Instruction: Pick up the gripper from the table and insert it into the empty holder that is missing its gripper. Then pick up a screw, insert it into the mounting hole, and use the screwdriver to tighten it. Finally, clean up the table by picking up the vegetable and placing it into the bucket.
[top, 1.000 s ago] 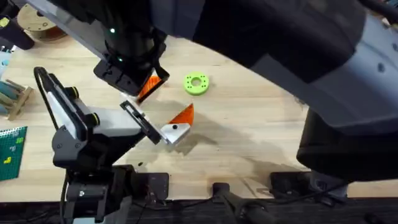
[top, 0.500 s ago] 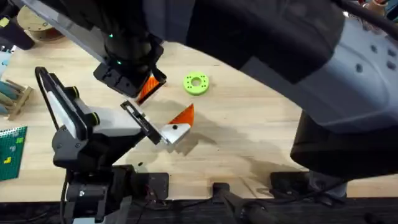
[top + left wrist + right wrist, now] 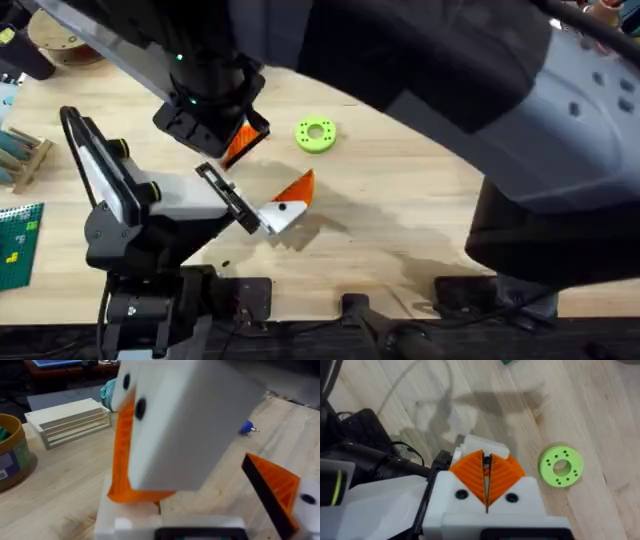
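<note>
Guessing where the small orange gripper piece is, my best bet is the thin dark slit between the orange ribbed pads [image 3: 470, 480] of the right end effector [image 3: 237, 140], which are pressed almost together. Whether anything is really pinched there I cannot tell. That arm reaches across the desk [image 3: 400, 215] and hangs close over the left end effector [image 3: 285, 200], which lies low with its white mount and an orange wedge turned up towards it. It looks like one arm offering a steady target to the other. How wide the left one stands I cannot tell. A lime-green ring [image 3: 316, 134] lies near, untouched. Farther out, the blue screwdriver [image 3: 246, 426] rests on the wood, and the ochre bucket [image 3: 10, 455] stands beside a slatted wooden rack [image 3: 70, 420], both seemingly parked for later steps.
</note>
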Controlling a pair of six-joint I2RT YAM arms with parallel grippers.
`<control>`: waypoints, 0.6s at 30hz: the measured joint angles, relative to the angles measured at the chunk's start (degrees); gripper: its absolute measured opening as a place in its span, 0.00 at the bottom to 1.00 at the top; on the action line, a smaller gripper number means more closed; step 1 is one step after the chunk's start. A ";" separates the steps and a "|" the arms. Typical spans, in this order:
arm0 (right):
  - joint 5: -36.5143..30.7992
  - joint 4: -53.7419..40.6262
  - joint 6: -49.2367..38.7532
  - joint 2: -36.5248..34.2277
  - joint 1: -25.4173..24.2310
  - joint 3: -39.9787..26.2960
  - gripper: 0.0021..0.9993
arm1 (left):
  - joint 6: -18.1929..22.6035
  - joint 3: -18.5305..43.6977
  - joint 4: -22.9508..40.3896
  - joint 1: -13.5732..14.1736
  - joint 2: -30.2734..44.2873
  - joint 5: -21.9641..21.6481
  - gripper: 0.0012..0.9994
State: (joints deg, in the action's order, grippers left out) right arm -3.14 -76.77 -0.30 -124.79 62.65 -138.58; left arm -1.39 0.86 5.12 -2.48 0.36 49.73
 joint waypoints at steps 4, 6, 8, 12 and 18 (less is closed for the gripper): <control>0.34 -0.30 0.12 0.00 -0.22 -0.02 0.00 | -0.02 0.00 0.02 0.00 0.02 0.18 0.99; 0.55 -0.46 0.12 0.00 -0.31 -0.02 0.00 | -0.04 0.00 0.02 0.00 0.00 0.23 0.99; 0.63 -1.14 0.12 0.00 -0.33 -0.11 0.00 | -0.22 0.00 0.02 0.00 0.00 0.25 0.99; 0.63 -1.63 0.12 0.00 -0.33 -0.13 0.00 | -0.22 0.00 0.02 0.00 0.00 0.25 0.99; 0.66 -1.69 0.12 0.00 -0.33 -0.13 0.00 | -0.22 0.00 0.02 0.00 0.00 0.23 0.99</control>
State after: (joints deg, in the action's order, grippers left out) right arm -2.48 -78.46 -0.19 -124.79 62.33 -138.72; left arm -1.61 0.86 5.15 -2.48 0.36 49.95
